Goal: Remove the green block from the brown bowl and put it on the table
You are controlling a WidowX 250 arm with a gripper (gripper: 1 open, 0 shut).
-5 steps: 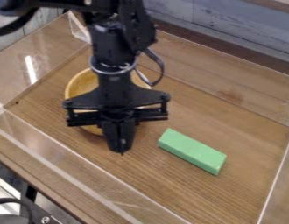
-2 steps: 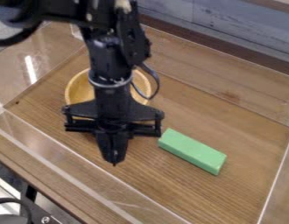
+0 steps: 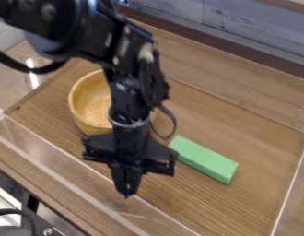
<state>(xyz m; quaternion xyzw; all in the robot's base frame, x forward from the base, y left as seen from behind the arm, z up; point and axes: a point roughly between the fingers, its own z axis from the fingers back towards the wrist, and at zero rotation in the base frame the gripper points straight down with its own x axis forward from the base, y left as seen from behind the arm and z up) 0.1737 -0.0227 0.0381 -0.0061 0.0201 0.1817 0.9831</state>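
One green block [image 3: 202, 158] lies on the table [image 3: 253, 111] beside the brown bowl [image 3: 93, 100].

Arm: one, black, entering from the upper left and bending down toward the near middle of the scene. Wrist: vertical, carrying a horizontal black crossbar just above the fingers. Gripper [image 3: 127, 187]: pointed straight down, jaws pressed together into a single narrow tip, nothing seen between them. Cable: a black loop hangs at the right side of the wrist.
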